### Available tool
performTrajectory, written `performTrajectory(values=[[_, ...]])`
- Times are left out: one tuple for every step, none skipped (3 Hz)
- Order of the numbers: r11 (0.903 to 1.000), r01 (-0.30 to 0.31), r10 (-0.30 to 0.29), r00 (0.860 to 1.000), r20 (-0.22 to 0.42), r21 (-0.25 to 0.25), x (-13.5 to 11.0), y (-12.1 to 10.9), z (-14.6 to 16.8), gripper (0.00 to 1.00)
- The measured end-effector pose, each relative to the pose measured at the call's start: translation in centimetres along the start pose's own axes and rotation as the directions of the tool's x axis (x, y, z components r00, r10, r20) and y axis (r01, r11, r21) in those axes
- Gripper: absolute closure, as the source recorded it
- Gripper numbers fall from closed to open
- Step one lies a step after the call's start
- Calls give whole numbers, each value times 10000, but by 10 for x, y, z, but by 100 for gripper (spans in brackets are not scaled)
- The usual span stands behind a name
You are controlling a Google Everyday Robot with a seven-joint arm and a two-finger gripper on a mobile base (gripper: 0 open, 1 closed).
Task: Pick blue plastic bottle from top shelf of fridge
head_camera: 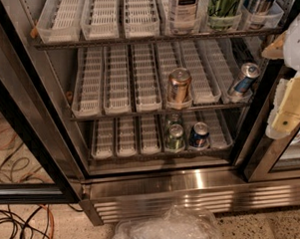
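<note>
The blue plastic bottle [184, 9] stands in a lane tray on the top shelf [136, 40] of the fridge [192, 182], just right of a green bottle [224, 2]. The gripper [290, 103] hangs at the right edge by the door frame, below the bottle and well apart from it. It's released.

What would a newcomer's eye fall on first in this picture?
Probably the fridge with its rows of white slotted trays, and a bronze can standing upright on the middle rack. On the top shelf, cut off by the upper edge, stand the blue plastic bottle and a green bottle. The pale tool hangs at the right edge, apart from both bottles.
</note>
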State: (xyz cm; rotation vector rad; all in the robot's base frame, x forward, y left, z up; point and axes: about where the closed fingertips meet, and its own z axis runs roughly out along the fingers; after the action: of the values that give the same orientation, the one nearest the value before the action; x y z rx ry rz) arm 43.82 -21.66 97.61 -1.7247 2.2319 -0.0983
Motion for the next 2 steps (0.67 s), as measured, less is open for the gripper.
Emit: performTrajectory(values=[[10000, 0, 0, 10000, 1, 1, 0, 0, 0, 0], [9998, -184, 181, 9978, 636, 50, -3, 1, 0, 0]])
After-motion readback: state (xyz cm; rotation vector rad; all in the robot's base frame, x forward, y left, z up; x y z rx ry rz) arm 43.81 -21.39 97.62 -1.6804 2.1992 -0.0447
